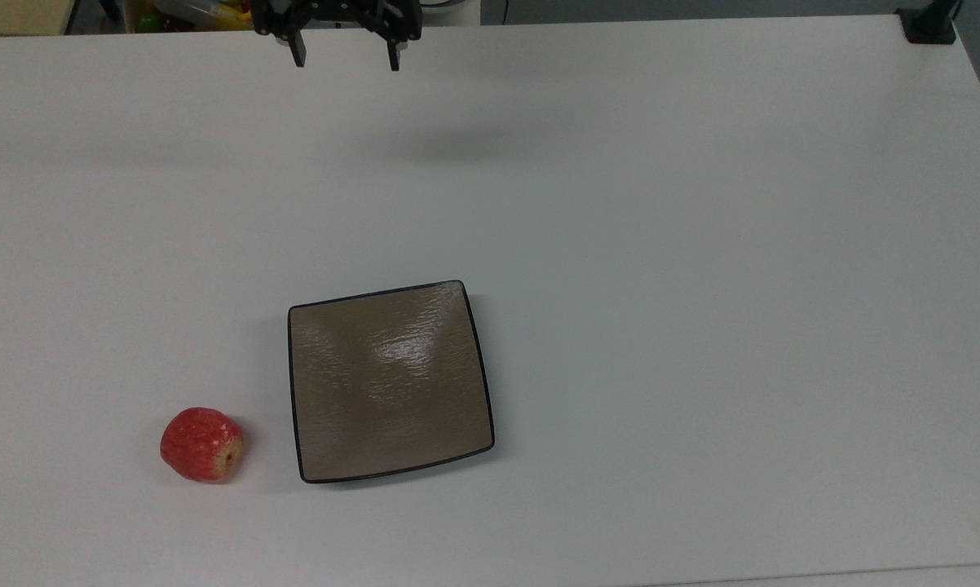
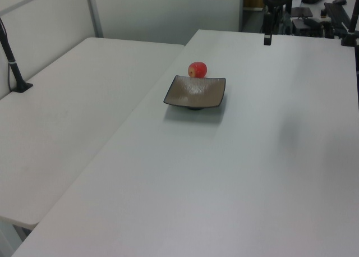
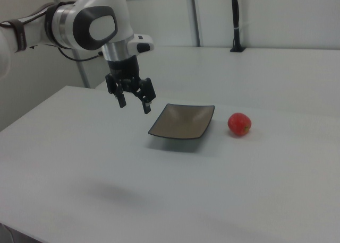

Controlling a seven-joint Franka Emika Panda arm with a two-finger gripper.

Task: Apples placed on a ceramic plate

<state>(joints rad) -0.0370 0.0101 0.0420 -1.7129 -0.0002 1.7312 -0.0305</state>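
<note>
On the white table (image 1: 702, 244), the square brown plate (image 1: 390, 381) sits bare near the top view's lower edge, the red apple (image 1: 202, 444) just beside its lower-left corner and apart from it. The gripper (image 1: 344, 59) hangs over the far edge, fingers (image 1: 298, 55) spread and seemingly empty.
</note>
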